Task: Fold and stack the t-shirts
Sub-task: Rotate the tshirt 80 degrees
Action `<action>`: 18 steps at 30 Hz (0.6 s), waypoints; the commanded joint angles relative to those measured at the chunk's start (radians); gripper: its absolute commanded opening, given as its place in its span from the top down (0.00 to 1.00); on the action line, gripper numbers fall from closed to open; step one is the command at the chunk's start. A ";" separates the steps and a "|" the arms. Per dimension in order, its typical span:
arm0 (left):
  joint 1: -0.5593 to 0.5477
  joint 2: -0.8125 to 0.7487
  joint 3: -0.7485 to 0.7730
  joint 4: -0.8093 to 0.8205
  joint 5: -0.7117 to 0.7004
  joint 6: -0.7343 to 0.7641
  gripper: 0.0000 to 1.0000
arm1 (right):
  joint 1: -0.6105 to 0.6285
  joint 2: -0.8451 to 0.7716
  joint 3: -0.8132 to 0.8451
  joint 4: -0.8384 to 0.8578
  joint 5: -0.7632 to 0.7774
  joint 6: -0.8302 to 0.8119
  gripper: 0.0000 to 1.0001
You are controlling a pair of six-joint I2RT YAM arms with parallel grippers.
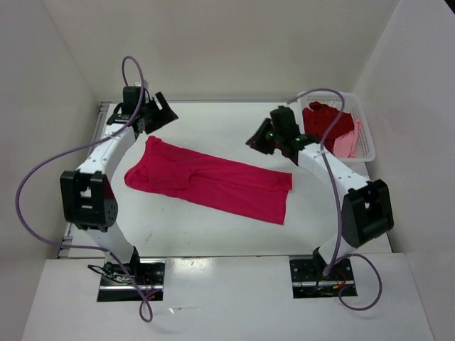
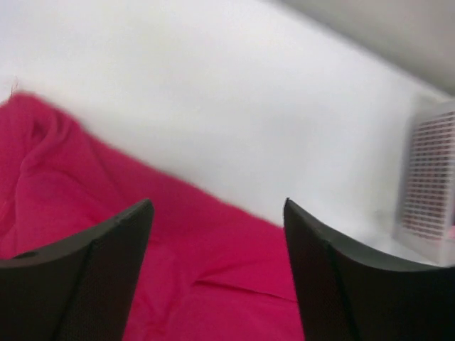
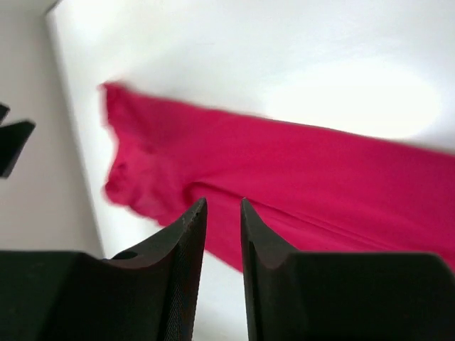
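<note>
A crimson-magenta t-shirt (image 1: 213,181) lies on the white table as a long narrow band running from far left to near right, with its left end bunched. My left gripper (image 1: 162,109) hovers over the table just beyond that left end. Its jaws are wide open and empty, with the shirt (image 2: 85,185) below them. My right gripper (image 1: 258,139) hangs above the far edge of the shirt's right half. Its fingers (image 3: 186,234) stand a narrow gap apart, with nothing between them and the shirt (image 3: 284,163) beneath. A darker red t-shirt (image 1: 327,122) and a light pink t-shirt (image 1: 348,145) lie crumpled in the basket.
A white perforated basket (image 1: 369,145) stands at the far right corner and shows blurred in the left wrist view (image 2: 430,177). White walls close in the table on the left, back and right. Both arm bases sit at the near edge.
</note>
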 commanded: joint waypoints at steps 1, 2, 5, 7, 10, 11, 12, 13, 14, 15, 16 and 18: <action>-0.002 -0.175 -0.097 0.064 0.007 -0.020 0.22 | 0.090 0.161 0.190 0.001 -0.081 -0.095 0.72; -0.002 -0.204 -0.134 0.077 0.007 -0.020 0.26 | 0.103 0.202 0.233 -0.013 -0.093 -0.117 0.77; -0.002 -0.342 -0.276 0.086 0.029 -0.038 0.51 | 0.136 0.372 0.405 -0.040 -0.171 -0.187 0.94; -0.002 -0.410 -0.350 0.071 0.029 -0.038 0.67 | 0.163 0.490 0.522 -0.064 -0.199 -0.219 0.99; -0.002 -0.462 -0.399 0.040 0.039 -0.038 0.71 | 0.188 0.595 0.655 -0.083 -0.225 -0.250 0.99; -0.002 -0.476 -0.412 0.017 0.040 -0.038 0.72 | 0.188 0.655 0.684 -0.084 -0.237 -0.261 0.99; -0.002 -0.503 -0.441 0.008 0.065 -0.038 0.72 | 0.200 0.681 0.744 -0.084 -0.246 -0.279 0.95; -0.002 -0.519 -0.456 -0.001 0.075 -0.029 0.72 | 0.211 0.709 0.779 -0.084 -0.246 -0.289 0.95; -0.002 -0.534 -0.470 -0.014 0.084 -0.029 0.72 | 0.211 0.738 0.818 -0.105 -0.259 -0.299 0.89; -0.002 -0.565 -0.499 -0.014 0.096 -0.029 0.71 | 0.211 0.800 0.903 -0.137 -0.259 -0.309 0.80; -0.002 -0.586 -0.511 -0.034 0.096 -0.029 0.69 | 0.211 0.871 0.951 -0.155 -0.268 -0.322 0.75; -0.002 -0.603 -0.525 -0.052 0.096 -0.029 0.69 | 0.211 0.952 1.119 -0.203 -0.282 -0.335 0.67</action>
